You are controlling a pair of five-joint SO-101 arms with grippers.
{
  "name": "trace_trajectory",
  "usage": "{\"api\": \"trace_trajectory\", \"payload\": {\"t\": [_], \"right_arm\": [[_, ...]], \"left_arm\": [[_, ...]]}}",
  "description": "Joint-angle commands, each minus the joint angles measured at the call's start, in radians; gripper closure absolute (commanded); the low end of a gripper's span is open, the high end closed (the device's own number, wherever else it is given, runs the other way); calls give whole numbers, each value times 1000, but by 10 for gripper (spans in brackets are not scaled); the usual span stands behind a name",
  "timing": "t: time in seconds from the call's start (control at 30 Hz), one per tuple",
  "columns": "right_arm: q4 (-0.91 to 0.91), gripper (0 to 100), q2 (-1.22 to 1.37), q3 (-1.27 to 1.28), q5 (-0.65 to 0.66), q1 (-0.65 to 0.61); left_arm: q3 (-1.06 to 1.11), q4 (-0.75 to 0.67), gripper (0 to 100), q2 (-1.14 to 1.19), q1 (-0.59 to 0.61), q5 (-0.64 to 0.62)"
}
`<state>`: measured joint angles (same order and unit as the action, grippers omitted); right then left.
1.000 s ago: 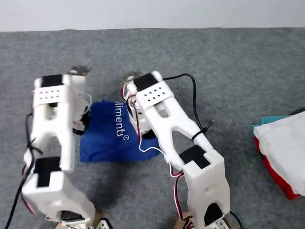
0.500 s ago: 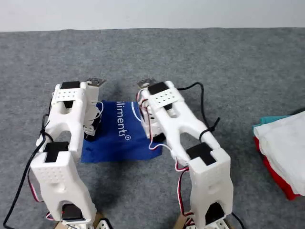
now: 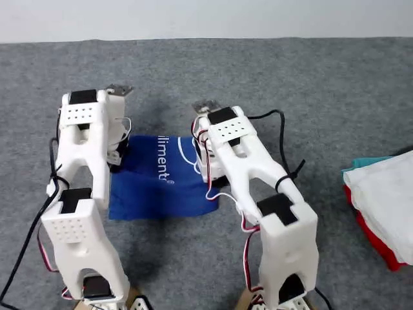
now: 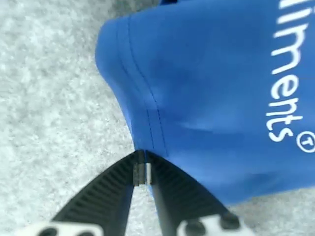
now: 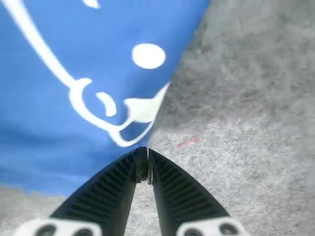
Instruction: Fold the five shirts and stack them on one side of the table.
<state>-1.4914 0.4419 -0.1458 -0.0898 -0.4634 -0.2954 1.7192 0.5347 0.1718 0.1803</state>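
**Q:** Where does the blue shirt [image 3: 161,177] lie?

**A:** It lies flat on the grey table [image 3: 310,97], left of centre and toward the near edge. It sits between the two arms, well apart from the pile of folded shirts [image 3: 382,197] at the right edge. In that pile a white shirt is on top, with red beneath it and a teal rim behind.

**Q:** How do the jaws stand?

**A:** The left gripper [image 4: 141,174] has its jaws pressed together on the stitched hem at the shirt's left side, away from the white lettering [image 4: 290,88]. The right gripper [image 5: 147,167] has its jaws closed tip to tip, pinching the shirt's right edge just beside the white emblem [image 5: 106,105]. The grey table surface shows beside both pairs of jaws.
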Motion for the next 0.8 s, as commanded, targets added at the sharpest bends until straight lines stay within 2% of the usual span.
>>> {"api": "trace_trajectory", "payload": {"t": [0.0, 0.2, 0.4, 0.77], "right_arm": [[-1, 990, -150, -12, -5, -10], [-1, 990, -288, -6, -6, -7], [-13, 989, -292, -5, -8, -5], [25, 987, -209, -11, -18, 2]], "left_arm": [[-44, 35, 988, -66, 31, -3], [-38, 35, 987, -235, 83, -3], [39, 34, 986, -295, 94, -3], [90, 35, 988, -568, 433, -3]]}}
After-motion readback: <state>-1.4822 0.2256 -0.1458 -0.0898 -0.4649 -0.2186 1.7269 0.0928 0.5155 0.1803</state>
